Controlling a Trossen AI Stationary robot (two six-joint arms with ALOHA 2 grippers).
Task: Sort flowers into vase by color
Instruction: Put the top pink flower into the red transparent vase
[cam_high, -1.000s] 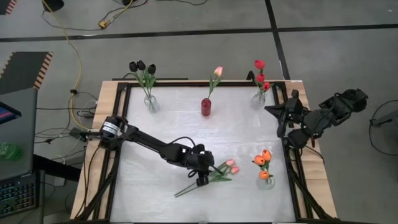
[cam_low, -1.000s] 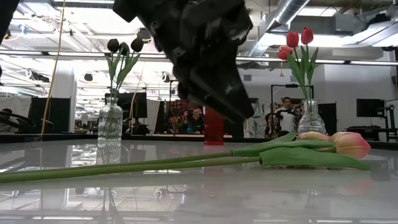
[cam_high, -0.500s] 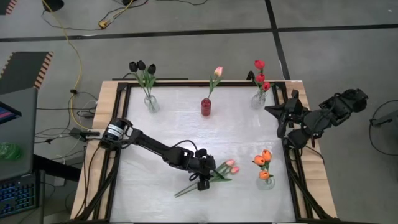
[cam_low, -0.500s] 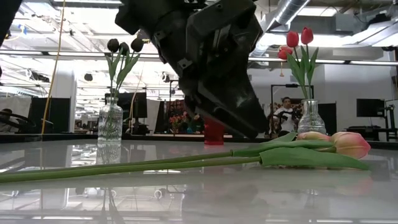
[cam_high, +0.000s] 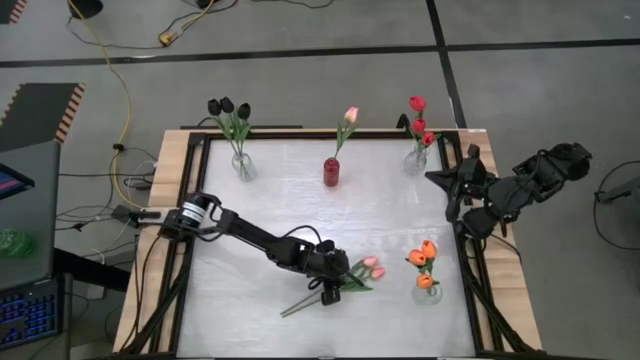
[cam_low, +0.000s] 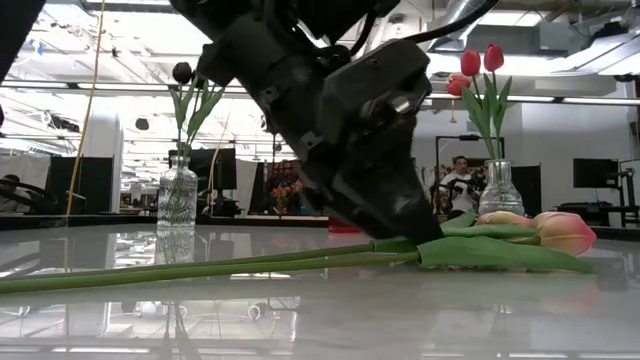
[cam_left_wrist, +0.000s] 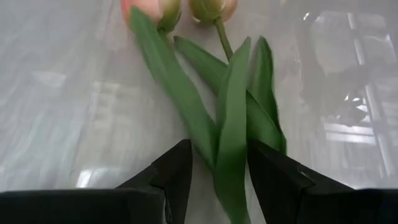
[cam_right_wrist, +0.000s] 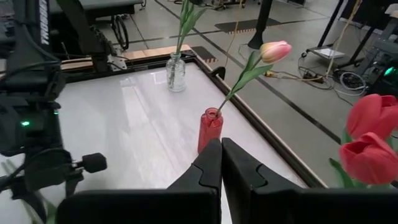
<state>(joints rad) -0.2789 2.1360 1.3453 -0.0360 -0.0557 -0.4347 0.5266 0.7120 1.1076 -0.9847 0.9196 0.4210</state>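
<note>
Two pink tulips (cam_high: 352, 277) lie flat on the white table, heads (cam_left_wrist: 177, 7) toward the right and long green stems (cam_low: 200, 268) toward the near left. My left gripper (cam_high: 328, 286) is down on them, open, one finger on each side of their leaves and stems (cam_left_wrist: 231, 155) just behind the heads. My right gripper (cam_high: 452, 187) is shut and empty, waiting over the table's right edge. A red vase (cam_high: 331, 172) at the far middle holds one pink tulip (cam_right_wrist: 275, 50). My left gripper comes from above, slanting down, its fingers (cam_left_wrist: 177, 165) across the two tulips' leaves and stems (cam_left_wrist: 233, 177), which lie on the table between them. Whether the fingers touch the leaves, I cannot tell.
A clear vase with black tulips (cam_high: 242, 165) stands far left. A clear vase with red tulips (cam_high: 416, 158) stands far right. A vase with orange tulips (cam_high: 426, 286) stands near right, close to the lying tulips' heads. A dark frame (cam_high: 190, 230) runs round the table.
My left gripper has come down and a little toward the table's near right, until its fingers reach the lying tulips' stems. The tulips have kept their place.
</note>
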